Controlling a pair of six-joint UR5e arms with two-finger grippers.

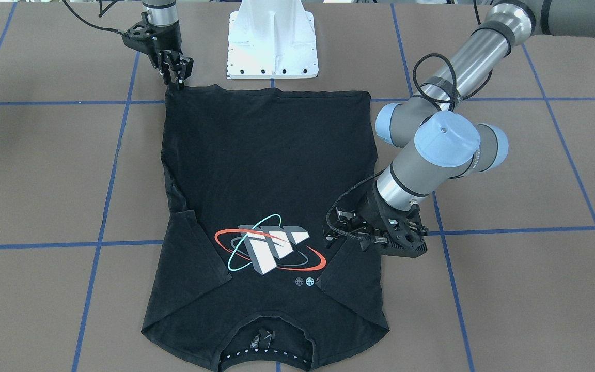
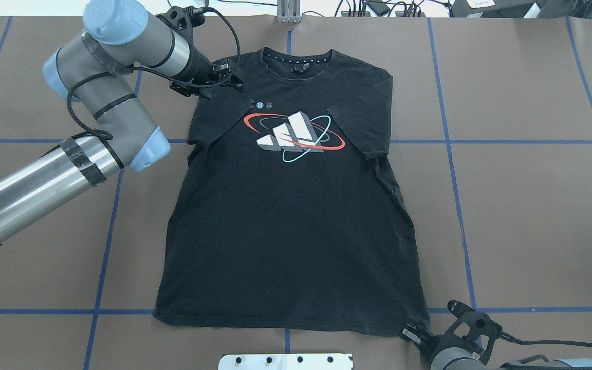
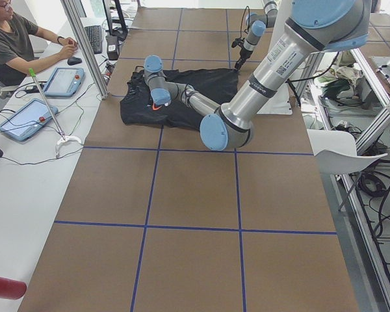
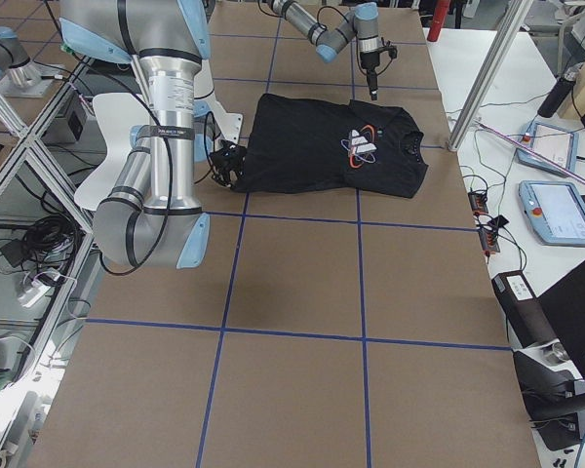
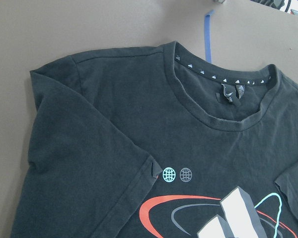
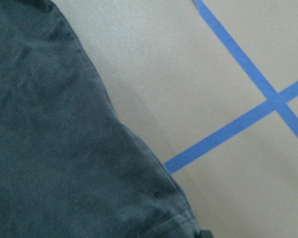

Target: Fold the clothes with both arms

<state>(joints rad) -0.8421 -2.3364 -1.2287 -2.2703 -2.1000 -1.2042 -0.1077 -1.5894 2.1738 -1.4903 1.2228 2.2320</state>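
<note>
Apparently pre-grasp: left end effector (image 1: pixel 340 235) at the T-shirt (image 1: pixel 266 170) sleeve, right end effector (image 1: pixel 176 81) at hem; openings unclear; next, pinch firmly.

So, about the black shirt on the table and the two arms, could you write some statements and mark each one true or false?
1. The T-shirt lies with its graphic facing up. True.
2. The collar points toward the white base. False: the hem lies at the base and the collar is on the far side.
3. Both sleeves are folded in over the shirt's body. True.
4. The right gripper is at the collar. False: it is at a hem corner.
5. The left gripper is at one of the sleeves, near the shoulder. True.
</note>
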